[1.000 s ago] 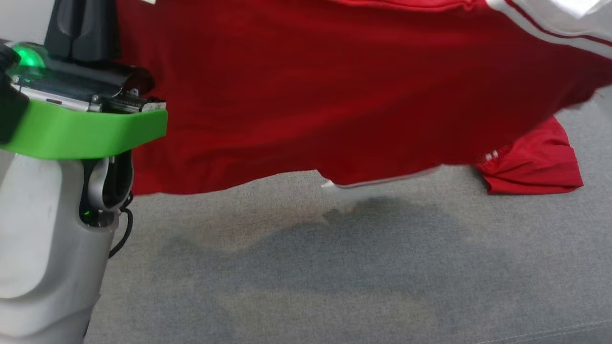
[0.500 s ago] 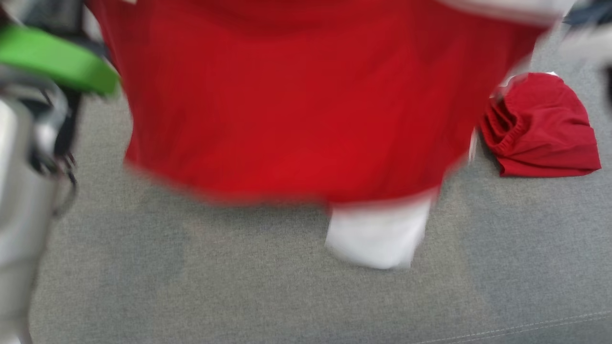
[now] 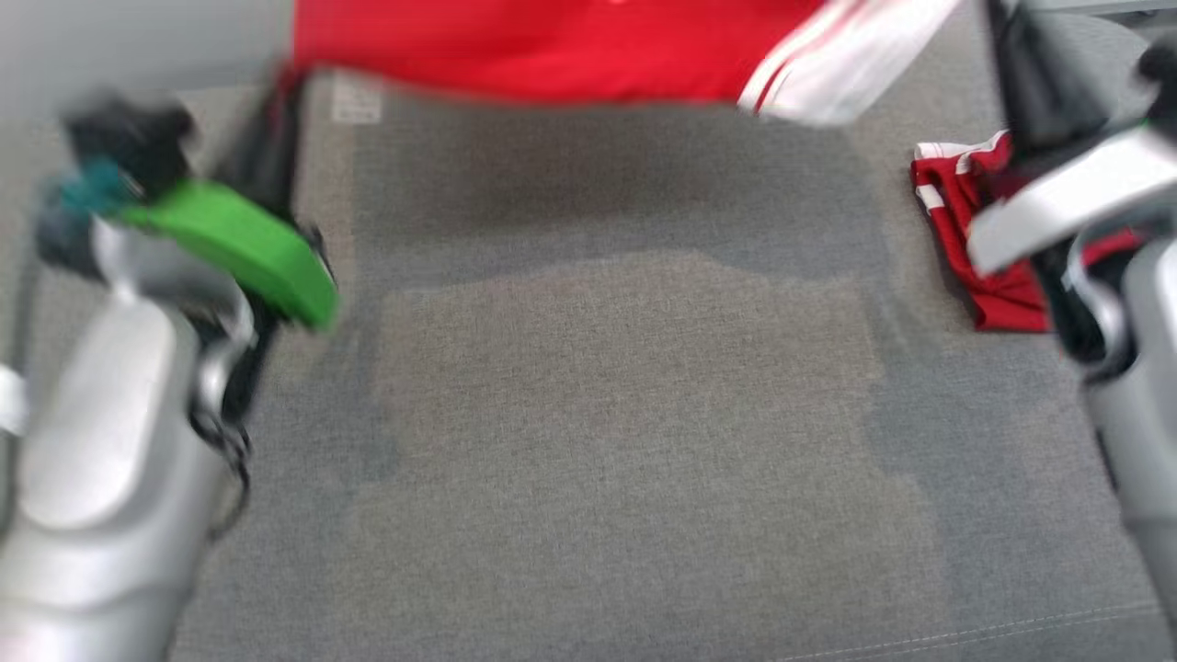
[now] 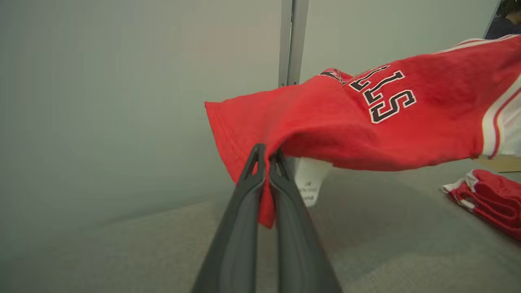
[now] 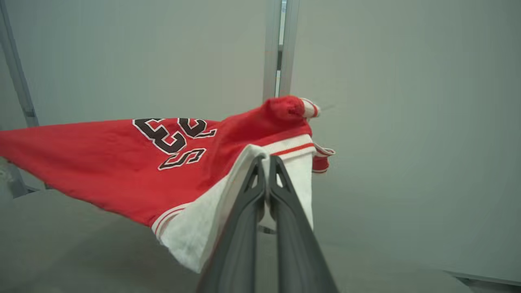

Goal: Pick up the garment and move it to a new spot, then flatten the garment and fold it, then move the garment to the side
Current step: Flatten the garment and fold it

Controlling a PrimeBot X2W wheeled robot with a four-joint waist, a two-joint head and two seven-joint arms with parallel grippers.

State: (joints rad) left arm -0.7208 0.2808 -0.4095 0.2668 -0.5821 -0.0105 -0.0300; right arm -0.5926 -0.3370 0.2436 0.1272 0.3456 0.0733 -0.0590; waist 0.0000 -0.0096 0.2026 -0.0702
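Note:
The garment point(image 3: 552, 46) is red with white side panels and black lettering. It hangs in the air, stretched between both grippers above the grey cushioned surface point(image 3: 625, 414). In the left wrist view my left gripper point(image 4: 266, 154) is shut on a red edge of the garment point(image 4: 366, 126), and a white label point(image 4: 309, 183) dangles below it. My right gripper point(image 5: 267, 159) is shut on a white-trimmed edge of the garment point(image 5: 101, 158). In the blurred head view the left gripper point(image 3: 271, 129) is at the upper left and the right gripper point(image 3: 1021, 64) at the upper right.
A second red and white garment point(image 3: 956, 211) lies bunched on the surface at the right, also seen low on the right as a red bundle point(image 4: 488, 195). A pale wall with a vertical metal post point(image 5: 279, 49) stands behind.
The head view has shifted and blurred. The garment hung low over the middle of that view; now it is spread out high along the top edge. The right arm has come into view.

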